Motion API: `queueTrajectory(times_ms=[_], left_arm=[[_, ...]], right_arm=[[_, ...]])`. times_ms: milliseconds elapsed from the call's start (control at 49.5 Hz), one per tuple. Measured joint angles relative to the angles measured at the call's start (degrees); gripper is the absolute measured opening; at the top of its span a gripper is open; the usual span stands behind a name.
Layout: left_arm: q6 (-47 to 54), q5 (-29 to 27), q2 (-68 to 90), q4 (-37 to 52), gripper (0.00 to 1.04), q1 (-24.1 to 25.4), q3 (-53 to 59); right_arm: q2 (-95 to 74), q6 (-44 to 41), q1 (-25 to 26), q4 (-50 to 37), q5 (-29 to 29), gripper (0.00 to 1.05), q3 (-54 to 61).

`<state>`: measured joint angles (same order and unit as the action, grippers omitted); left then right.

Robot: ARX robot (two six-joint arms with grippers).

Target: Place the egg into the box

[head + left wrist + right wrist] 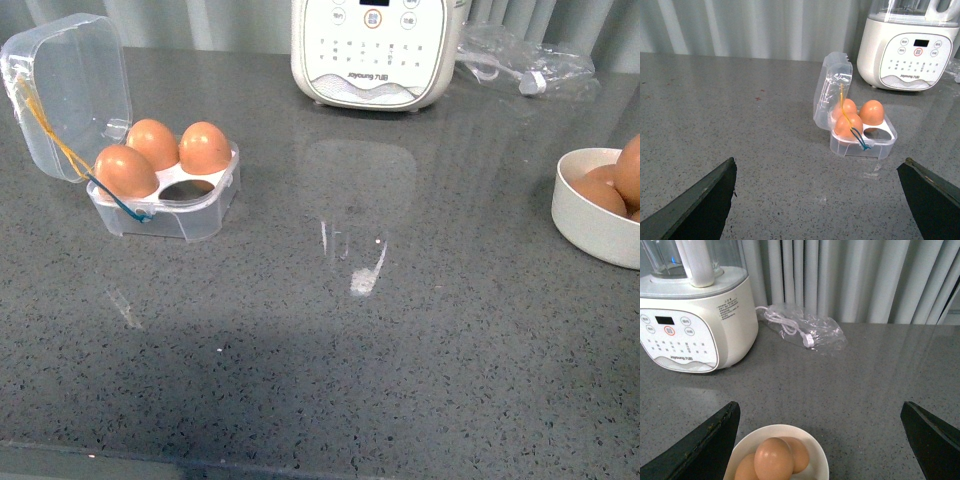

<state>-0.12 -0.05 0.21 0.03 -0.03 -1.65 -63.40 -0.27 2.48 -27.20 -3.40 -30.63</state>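
Note:
The clear egg box (205, 205) stands at the left of the grey counter with its lid up, holding three brown eggs (153, 143); its near right slot is empty. It also shows in the left wrist view (880, 142). More brown eggs (610, 190) lie in a white bowl (590, 225) at the right edge; the top egg (773, 459) shows in the right wrist view. My left gripper (820, 200) is open, some way in front of the box. My right gripper (820, 440) is open, over the bowl (812, 450). Neither arm shows in the front view.
A white Joyoung appliance (375, 50) stands at the back centre. A clear plastic bag with a white cable (525, 60) lies behind the bowl. Grey curtains hang behind the counter. The counter's front edge (300, 462) runs along the bottom.

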Motion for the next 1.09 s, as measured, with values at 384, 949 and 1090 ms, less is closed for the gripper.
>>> queueTrajectory(times_ms=[384, 949, 1090], left_arm=[[0.0, 0.0, 0.0, 0.0, 0.98, 0.0, 0.0], [0.0, 0.0, 0.0, 0.0, 0.98, 0.0, 0.0], [0.0, 0.0, 0.0, 0.0, 0.98, 0.0, 0.0]], right_arm=[[-3.7, -7.3, 2.4, 8.4, -6.2, 0.97, -4.4], [-17.7, -6.5, 2.1, 5.3, -11.3, 0.97, -9.4], [-21.3, -5.9, 0.2, 4.5, -11.1, 0.97, -10.2]])
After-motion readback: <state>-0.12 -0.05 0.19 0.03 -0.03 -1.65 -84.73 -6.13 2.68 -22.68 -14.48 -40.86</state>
